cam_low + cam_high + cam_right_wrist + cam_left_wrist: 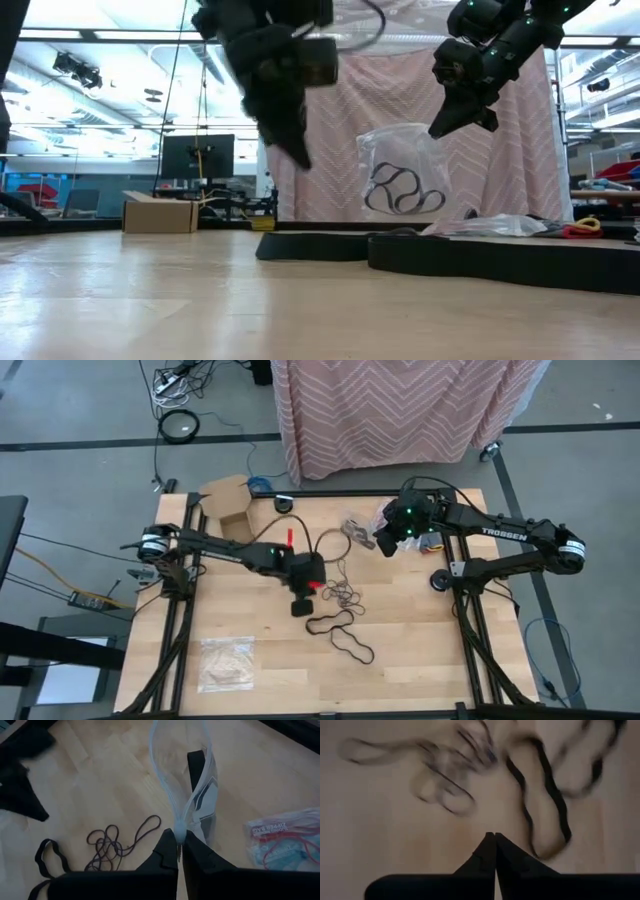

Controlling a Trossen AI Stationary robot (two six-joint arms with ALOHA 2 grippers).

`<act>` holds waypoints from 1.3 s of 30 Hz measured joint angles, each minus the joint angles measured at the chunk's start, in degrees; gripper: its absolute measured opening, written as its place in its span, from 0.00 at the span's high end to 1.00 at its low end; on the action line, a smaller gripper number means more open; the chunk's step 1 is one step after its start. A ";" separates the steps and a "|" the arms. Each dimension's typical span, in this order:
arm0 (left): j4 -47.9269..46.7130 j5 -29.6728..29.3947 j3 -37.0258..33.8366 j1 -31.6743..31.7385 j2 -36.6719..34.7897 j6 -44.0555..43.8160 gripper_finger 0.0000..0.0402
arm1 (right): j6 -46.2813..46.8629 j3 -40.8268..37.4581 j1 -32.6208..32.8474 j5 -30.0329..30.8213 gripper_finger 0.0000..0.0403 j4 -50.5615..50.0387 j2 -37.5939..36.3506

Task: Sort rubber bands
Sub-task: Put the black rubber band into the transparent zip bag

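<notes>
Thin dark rubber bands [345,596] lie tangled at the table's middle, with larger black bands [340,636] just nearer. My left gripper [300,607] hangs above the table, left of the tangle. It is shut, and nothing shows between its fingertips [495,838]. My right gripper [384,543] is at the far right, shut on a clear plastic bag [400,180] that has black bands [403,192] inside. My right gripper pinches the clear bag's top rim [179,824] between its two fingers, where the two sides of the mouth meet. The fingers slant down from the table's right. The bag hangs below them with its mouth gaping; whether its bottom touches the table cannot be seen.
A cardboard box [232,510] stands at the far left. A clear bag [226,663] lies flat near the front left. Another bag with red bands [280,840] lies on the table's right side. Bare wood lies along the front right.
</notes>
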 joint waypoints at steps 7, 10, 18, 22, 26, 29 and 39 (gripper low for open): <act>0.57 7.07 -0.17 -6.18 0.48 17.59 0.91 | -1.05 0.00 0.00 0.01 1.00 -0.10 0.00; 2.05 6.78 -0.18 -7.27 2.23 18.37 0.87 | -1.07 0.00 0.01 0.02 1.00 -0.06 -0.01; 5.15 8.30 -0.16 -7.30 6.10 19.76 0.66 | -1.05 0.00 0.02 0.02 1.00 -0.15 -0.02; 5.85 8.88 -0.16 -7.21 8.13 20.17 0.62 | -1.05 0.00 0.02 0.04 1.00 -0.15 -0.02; 5.96 4.09 -0.16 -7.27 10.85 20.19 0.64 | -1.05 0.00 0.02 0.05 1.00 -0.15 -0.02; 5.77 6.96 0.11 -7.23 13.10 20.13 0.68 | -0.90 0.00 0.02 0.04 1.00 -0.16 -0.02; 2.85 7.15 0.78 -7.47 14.36 13.77 0.97 | -0.87 0.02 0.02 0.07 1.00 -0.17 -0.02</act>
